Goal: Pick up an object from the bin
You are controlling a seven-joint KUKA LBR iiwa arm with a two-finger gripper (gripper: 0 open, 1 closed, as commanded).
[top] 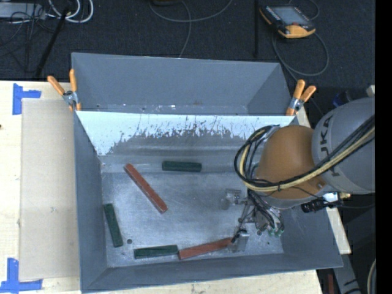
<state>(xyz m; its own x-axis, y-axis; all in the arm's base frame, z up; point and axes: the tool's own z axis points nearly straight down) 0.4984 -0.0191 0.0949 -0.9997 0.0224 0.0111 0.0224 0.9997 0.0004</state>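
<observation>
My gripper (pixel 241 236) is low in the bin's front right part, under the orange wrist cover. It sits right at the right end of a red-brown flat stick (pixel 205 248) that lies along the front wall, tilted slightly up to the right. Whether the stick's end is inside the gripper I cannot tell. A dark green stick (pixel 155 252) lies end to end with the red-brown one, to its left.
A second red-brown stick (pixel 146 188) lies diagonally left of centre. One dark green stick (pixel 181 166) rests near the back slope, another (pixel 112 225) along the left wall. The arm and its cables cover the bin's right side.
</observation>
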